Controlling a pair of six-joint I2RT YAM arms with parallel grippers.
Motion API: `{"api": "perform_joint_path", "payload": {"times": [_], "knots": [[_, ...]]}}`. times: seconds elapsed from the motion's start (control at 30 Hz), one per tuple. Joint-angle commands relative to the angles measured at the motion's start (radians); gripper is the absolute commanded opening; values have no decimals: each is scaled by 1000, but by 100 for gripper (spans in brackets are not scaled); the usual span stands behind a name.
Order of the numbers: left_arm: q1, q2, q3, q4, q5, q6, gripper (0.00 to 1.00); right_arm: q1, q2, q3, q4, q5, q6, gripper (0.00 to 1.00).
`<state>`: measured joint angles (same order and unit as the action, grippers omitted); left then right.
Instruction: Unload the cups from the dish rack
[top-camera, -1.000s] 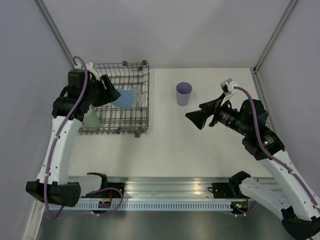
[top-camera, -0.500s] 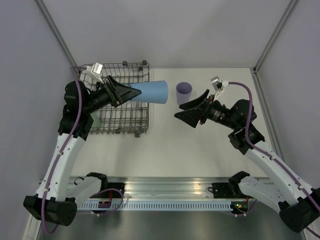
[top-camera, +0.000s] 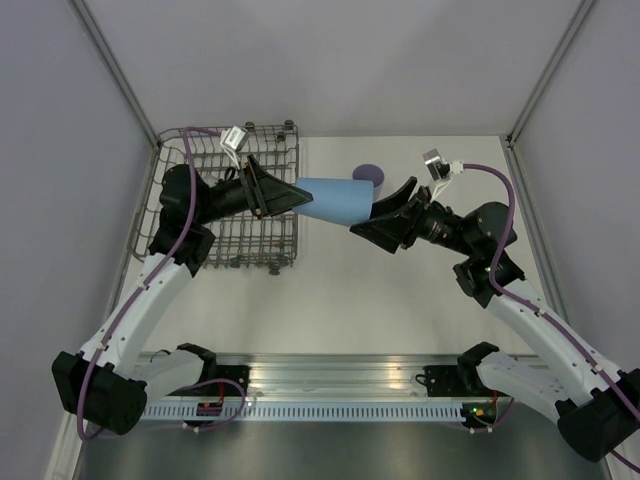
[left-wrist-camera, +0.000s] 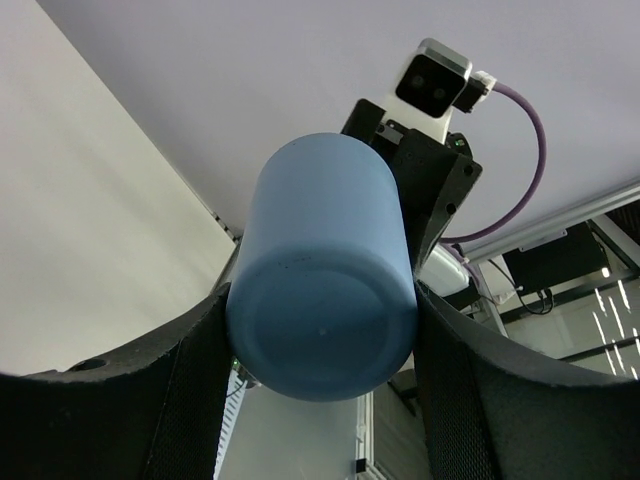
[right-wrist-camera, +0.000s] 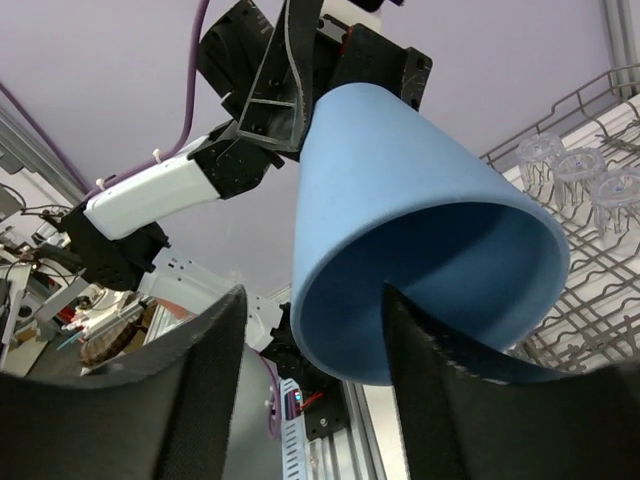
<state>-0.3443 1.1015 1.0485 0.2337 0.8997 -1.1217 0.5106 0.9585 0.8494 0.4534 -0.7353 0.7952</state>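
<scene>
My left gripper (top-camera: 283, 195) is shut on the base of the blue cup (top-camera: 335, 198) and holds it level in the air, mouth toward the right arm. In the left wrist view the blue cup's base (left-wrist-camera: 322, 300) sits between both fingers. My right gripper (top-camera: 378, 212) is open at the cup's mouth. In the right wrist view one finger (right-wrist-camera: 440, 340) is inside the blue cup (right-wrist-camera: 420, 220) and the other (right-wrist-camera: 190, 390) is outside, apart from the wall. The lilac cup (top-camera: 368, 172) stands on the table, partly hidden behind. Clear cups (right-wrist-camera: 580, 175) stand in the dish rack (top-camera: 270, 250). The green cup is hidden.
The rack sits at the table's far left by the left wall. The left arm reaches across the rack's right side. A metal rail (top-camera: 320, 385) with both arm bases runs along the near edge. The booth walls close in on the left, back and right.
My left gripper has carried the blue cup out of the rack and to the right, over the table. My right gripper has moved left until its fingers straddle the cup's rim.
</scene>
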Motion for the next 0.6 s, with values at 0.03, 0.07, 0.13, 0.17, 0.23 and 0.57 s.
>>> {"api": "perform_joint_path", "payload": {"times": [0.03, 0.07, 0.13, 0.17, 0.23, 0.57], "knots": [[-12, 14, -4, 69, 33, -39, 2, -1, -32, 25, 8, -27, -77, 55], [-12, 17, -5, 73, 36, -44, 2, -1, -35, 23, 2, -29, -85, 52], [-15, 20, -16, 87, 41, -52, 2, -1, -50, 13, 7, -33, -97, 36], [-16, 21, -19, 99, 42, -55, 2, 0, -56, 8, 24, -33, -93, 34], [-21, 24, -21, 111, 44, -64, 2, 0, -70, 2, 28, -27, -94, 33], [-55, 44, 4, 104, 45, -59, 2, -1, -49, 31, 18, -35, -97, 0]]}}
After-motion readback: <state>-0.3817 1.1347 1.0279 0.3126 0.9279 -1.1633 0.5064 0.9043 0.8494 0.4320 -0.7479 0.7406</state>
